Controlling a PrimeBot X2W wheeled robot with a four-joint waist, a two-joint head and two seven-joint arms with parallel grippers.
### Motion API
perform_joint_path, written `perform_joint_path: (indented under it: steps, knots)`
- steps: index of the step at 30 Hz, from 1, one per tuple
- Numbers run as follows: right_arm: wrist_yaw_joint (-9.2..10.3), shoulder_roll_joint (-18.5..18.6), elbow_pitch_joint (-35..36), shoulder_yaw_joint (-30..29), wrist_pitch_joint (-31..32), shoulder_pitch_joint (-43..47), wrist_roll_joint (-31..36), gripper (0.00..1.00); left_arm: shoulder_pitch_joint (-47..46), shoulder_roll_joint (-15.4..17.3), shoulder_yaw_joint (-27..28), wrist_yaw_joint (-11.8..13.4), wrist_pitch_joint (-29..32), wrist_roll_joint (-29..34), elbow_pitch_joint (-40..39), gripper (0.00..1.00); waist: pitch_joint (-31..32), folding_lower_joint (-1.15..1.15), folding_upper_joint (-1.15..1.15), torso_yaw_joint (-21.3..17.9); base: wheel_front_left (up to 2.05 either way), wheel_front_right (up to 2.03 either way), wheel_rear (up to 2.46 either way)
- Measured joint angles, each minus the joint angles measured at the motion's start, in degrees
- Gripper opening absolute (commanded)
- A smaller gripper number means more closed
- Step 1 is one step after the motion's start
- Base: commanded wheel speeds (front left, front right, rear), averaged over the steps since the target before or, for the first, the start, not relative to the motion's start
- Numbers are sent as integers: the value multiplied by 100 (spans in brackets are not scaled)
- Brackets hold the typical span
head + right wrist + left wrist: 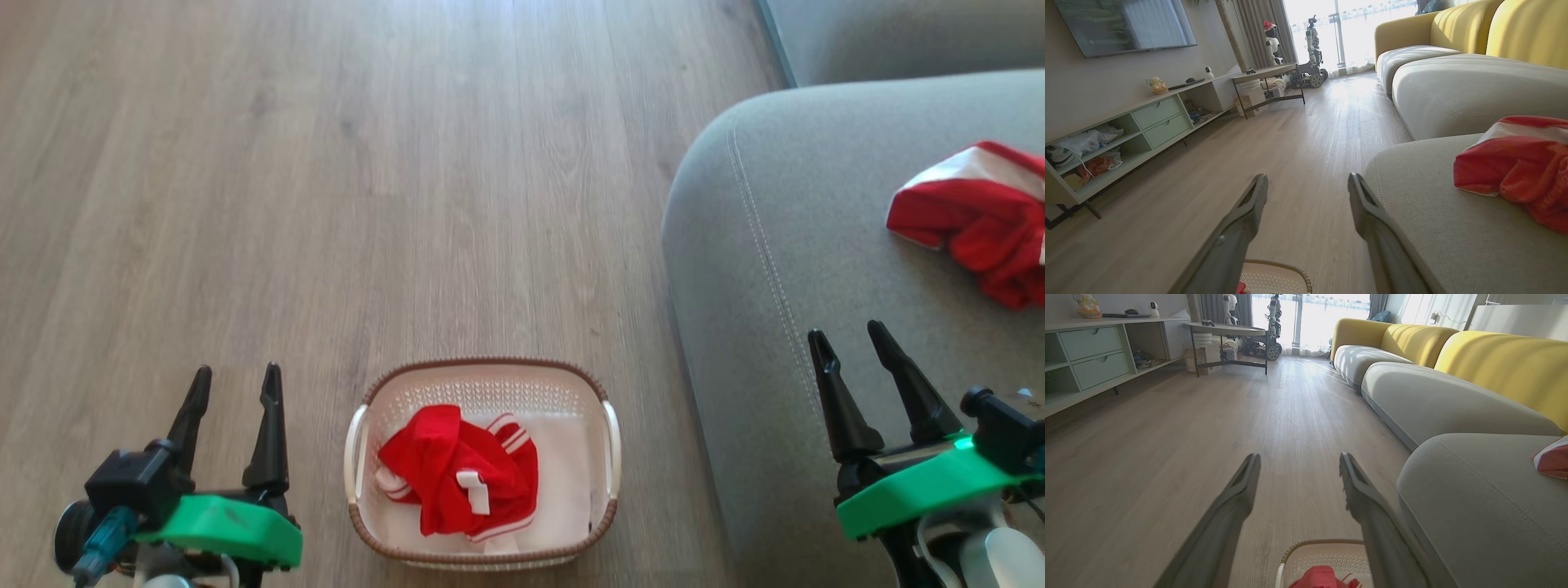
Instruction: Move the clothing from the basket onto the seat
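Clothing (457, 474) to be moved lies crumpled in the basket (482, 363), which stands on the floor (326, 204) just beside the seat (784, 327). A second red garment (971, 216) already rests on the seat. I read both end effectors as empty, jaws spread wide: the left gripper (237, 370) hovers over the floor left of the basket, and the right gripper (847, 331) hovers over the seat's front edge. Hazards, in my judgement: a pinch on the bunched fabric may take one fold only, so the garment trails and drops on the floor between basket and seat. A fingertip driven too deep may catch the perforated wall or braided rim, and the basket, which looks light, would lift or slide with it. Limits of view: the head view's right edge cuts off the garment on the seat, so I cannot tell its full extent. Pale material under the red fabric may be a white cloth or the basket's bottom; I cannot tell which. In both wrist views the bottom edge cuts the basket off.
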State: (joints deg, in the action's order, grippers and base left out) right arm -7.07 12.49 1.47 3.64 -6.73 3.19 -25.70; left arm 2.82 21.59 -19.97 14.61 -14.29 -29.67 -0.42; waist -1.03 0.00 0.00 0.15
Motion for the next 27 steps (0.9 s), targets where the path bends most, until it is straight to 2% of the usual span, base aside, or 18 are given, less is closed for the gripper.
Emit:
perform_joint_path:
  steps: [6, 12, 21, 27]
  knots:
    - [0, 0, 20, 55, 0, -55, 1, 100, -64, -36, -3, -54, 0, 26, 37, 100, -286, 0, 0, -105, 0, 0, 0]
    - [0, 0, 26, 73, -40, -422, 43, 100, -560, -91, -42, -163, -1, 82, 146, 100, -686, 0, 0, -230, 0, 0, 0]
    - [0, -19, 35, 71, -189, -781, 53, 100, -1289, -119, -308, -572, 32, 153, 681, 100, -1435, 0, 0, -479, 0, 0, 0]
    - [0, -78, 42, 74, -277, -1034, 103, 100, -1885, -164, -488, -898, 169, 153, 1333, 100, -1905, 0, 0, -613, 0, 0, 0]
